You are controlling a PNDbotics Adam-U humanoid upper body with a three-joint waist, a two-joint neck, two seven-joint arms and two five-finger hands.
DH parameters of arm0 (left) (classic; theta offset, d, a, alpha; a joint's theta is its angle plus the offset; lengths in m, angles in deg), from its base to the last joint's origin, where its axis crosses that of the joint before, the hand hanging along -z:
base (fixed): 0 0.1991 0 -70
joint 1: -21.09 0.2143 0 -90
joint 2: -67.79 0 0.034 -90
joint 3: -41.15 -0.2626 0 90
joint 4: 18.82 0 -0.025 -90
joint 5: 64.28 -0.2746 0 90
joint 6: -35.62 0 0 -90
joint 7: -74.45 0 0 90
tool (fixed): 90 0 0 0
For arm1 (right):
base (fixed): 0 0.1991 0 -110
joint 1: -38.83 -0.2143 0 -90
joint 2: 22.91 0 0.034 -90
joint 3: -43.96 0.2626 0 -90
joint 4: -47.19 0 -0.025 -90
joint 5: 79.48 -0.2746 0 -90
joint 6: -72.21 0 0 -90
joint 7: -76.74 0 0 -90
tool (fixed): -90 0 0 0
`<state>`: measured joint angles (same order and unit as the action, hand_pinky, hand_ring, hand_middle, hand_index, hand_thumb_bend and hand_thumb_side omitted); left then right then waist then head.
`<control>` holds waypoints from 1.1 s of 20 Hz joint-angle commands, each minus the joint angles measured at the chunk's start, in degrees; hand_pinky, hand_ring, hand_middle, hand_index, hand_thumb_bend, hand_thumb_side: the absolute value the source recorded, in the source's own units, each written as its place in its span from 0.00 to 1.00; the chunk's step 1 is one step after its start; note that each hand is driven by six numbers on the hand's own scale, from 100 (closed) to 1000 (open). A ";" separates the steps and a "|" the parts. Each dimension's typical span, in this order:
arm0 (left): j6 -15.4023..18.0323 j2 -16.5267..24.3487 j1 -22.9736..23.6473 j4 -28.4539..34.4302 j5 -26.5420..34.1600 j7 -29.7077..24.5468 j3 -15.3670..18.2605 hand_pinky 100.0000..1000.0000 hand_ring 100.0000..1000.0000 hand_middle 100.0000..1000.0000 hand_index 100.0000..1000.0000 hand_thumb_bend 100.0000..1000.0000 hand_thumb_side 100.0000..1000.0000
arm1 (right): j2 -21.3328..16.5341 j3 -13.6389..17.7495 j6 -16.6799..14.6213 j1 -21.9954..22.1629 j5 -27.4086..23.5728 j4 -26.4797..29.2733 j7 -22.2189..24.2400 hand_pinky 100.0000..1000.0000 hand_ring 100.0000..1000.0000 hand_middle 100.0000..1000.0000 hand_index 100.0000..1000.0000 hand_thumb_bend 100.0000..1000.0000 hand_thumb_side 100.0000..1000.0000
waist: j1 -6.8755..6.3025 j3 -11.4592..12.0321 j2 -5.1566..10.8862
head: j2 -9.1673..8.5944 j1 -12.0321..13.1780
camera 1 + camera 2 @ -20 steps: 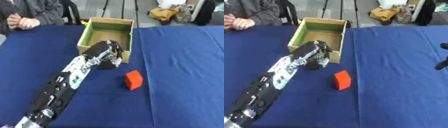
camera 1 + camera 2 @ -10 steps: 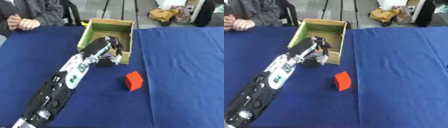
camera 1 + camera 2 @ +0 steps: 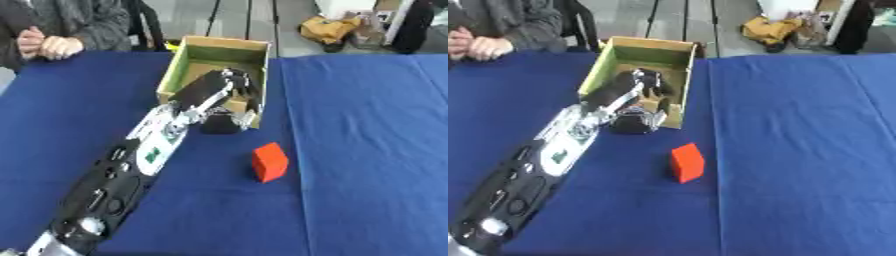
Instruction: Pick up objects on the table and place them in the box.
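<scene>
Cardboard box (image 3: 249,47) sits open on the blue-draped worktop (image 3: 367,150) as the robot's left hand (image 3: 229,90), fingers curled around nothing, reaches over its near wall, a red block (image 3: 269,161) lying nearby.

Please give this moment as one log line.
left hand: over box near wall | red block: on table, outside box | right hand: not in view

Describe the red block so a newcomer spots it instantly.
Start at the open cardboard box at the far middle of the blue tablecloth. Come toward the near edge from the box's right front corner, and the small red block stands alone on the cloth, right of the robot's black left arm. It is the only red thing there; the dark shape under the left hand by the box is the hand's own palm.
</scene>
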<state>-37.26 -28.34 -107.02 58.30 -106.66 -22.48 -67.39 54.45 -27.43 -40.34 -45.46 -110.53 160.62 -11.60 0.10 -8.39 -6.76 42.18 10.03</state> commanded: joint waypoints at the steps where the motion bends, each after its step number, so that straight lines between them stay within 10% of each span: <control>1: 1.26 0.24 -1.93 1.22 0.45 -1.40 -1.12 0.51 0.58 0.55 0.71 0.42 0.55 | -1.91 0.82 -0.15 -0.06 1.26 1.17 -2.80 0.50 0.82 0.52 0.46 0.00 0.59 | 0.07 -0.22 0.41 | -0.47 0.37; 13: 5.84 -1.52 -1.59 -1.40 -3.14 -6.35 -5.01 0.52 0.58 0.55 0.71 0.69 0.71 | -1.88 -0.45 -0.69 -0.31 3.74 1.17 -4.16 0.50 0.83 0.52 0.46 0.00 0.59 | -0.20 -1.19 -0.12 | -0.52 0.53; 22: 5.86 -3.48 -0.04 -5.93 -7.23 -6.64 -4.98 0.47 0.57 0.55 0.72 0.67 0.78 | -1.50 -0.80 -0.42 -0.33 4.40 1.17 -3.96 0.50 0.83 0.52 0.45 0.00 0.59 | -0.48 -1.59 -0.23 | -0.41 0.42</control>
<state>-31.27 -31.73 -106.36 52.33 -113.43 -29.08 -72.66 54.45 -28.48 -40.89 -45.45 -106.54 160.62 -15.58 -0.59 -9.88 -7.49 42.18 10.47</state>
